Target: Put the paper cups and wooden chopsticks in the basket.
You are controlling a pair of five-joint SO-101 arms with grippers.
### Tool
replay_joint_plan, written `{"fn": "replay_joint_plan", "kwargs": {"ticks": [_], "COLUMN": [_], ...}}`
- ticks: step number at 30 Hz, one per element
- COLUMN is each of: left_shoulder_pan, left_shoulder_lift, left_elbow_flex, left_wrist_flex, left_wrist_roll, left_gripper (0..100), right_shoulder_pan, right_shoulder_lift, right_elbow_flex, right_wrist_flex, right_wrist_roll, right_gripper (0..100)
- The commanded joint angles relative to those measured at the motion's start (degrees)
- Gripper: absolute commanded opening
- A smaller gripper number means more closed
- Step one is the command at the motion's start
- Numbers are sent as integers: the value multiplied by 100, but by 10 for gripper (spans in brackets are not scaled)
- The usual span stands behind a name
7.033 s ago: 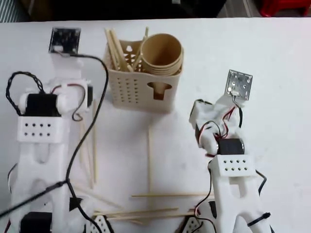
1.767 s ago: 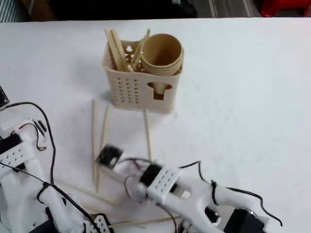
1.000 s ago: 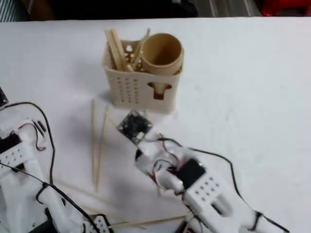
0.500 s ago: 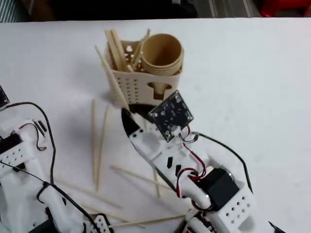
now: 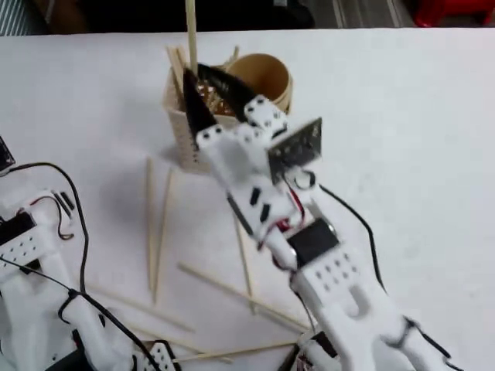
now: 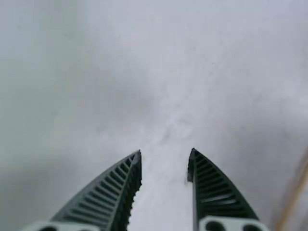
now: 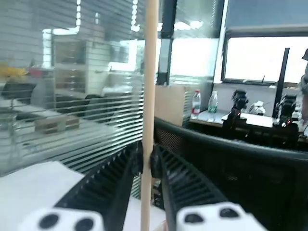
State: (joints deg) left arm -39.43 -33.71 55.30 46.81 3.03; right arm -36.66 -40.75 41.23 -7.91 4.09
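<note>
My right gripper (image 5: 193, 71) hovers at the cream basket's (image 5: 186, 131) near left rim, shut on a wooden chopstick (image 5: 190, 31) that stands upright. In the right wrist view the same chopstick (image 7: 151, 72) runs straight up from the shut right gripper (image 7: 147, 161). Stacked paper cups (image 5: 272, 71) and several chopsticks (image 5: 175, 59) sit inside the basket. Loose chopsticks lie on the table: two side by side (image 5: 149, 224) left of the arm, one (image 5: 244, 267) beneath it, others (image 5: 232, 352) near the front edge. My left gripper (image 6: 163, 154) hangs open over bare table.
The left arm's body (image 5: 27, 247) with its black cable occupies the front left corner. The right arm (image 5: 309, 255) stretches diagonally across the table's middle. A chopstick (image 6: 293, 197) shows at the edge of the left wrist view. White table (image 5: 402, 139) lies to the right.
The right arm rose from the table with a chopstick and swung toward the basket; the chopstick went from slanted to upright. The left arm stayed still.
</note>
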Motion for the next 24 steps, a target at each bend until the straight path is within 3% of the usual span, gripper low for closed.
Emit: {"fn": "replay_joint_plan", "kwargs": {"ticks": [1,7,12,14,18,24], "left_shoulder_pan": [-48,-48,-40,-22,-13,136], "left_shoulder_lift": [-13,-13,-4,-4,-13,-312], "left_elbow_flex": [-158,-158,-158,-149,-149,-167], "left_wrist_flex": [-62,-62,-62,-62,-62,-26], "left_wrist_roll": [53,53,53,44,44,44], "left_gripper": [170,170,170,170,171,166], "right_shoulder_pan": [251,488,585,585,549,532], "right_shoulder_lift": [857,2009,2281,2273,1727,40], "right_elbow_flex": [-97,-97,-88,-79,-62,-53], "right_wrist_flex": [-1156,-2070,-2114,-1982,-1130,1481], "right_wrist_roll": [-9,-9,-9,-9,-9,-9], "right_gripper": [18,18,29,77,190,155]}}
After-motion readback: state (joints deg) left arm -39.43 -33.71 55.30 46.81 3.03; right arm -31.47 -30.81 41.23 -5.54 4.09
